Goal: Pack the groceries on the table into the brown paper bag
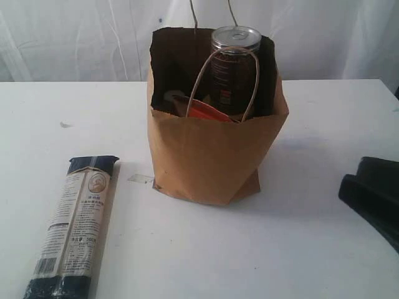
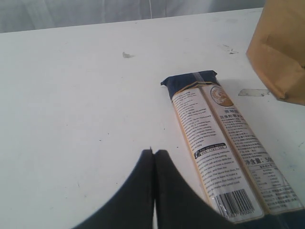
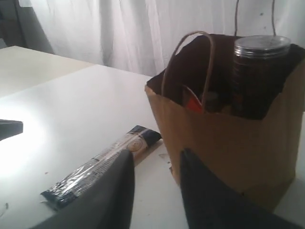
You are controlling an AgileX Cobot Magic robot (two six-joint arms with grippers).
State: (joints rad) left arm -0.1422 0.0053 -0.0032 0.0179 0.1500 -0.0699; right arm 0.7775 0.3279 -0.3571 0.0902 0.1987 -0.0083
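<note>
- Exterior view: brown paper bag (image 1: 212,156) stands upright mid-bench (image 1: 312,249), mouth open. A metal-lidded jar (image 1: 235,68) stands inside toward the back, its top above the rim. An orange-labelled pouch (image 1: 202,111) is tucked low in front of it. The long dark-blue pasta packet (image 1: 75,224) lies flat on the bench outside, off the bag's left; it is the only grocery seen unpacked. The right arm (image 1: 374,193) sits at the right edge, well clear of the bag.
- Left wrist view: left hand (image 2: 153,157) has its fingers pressed together and is empty. It hovers above the bench, back from the packet, likely placed to take it next.
- Right wrist view: right hand (image 3: 156,157) has its fingers apart with nothing between them. It faces the bag's side, probably kept out of the way.
</note>
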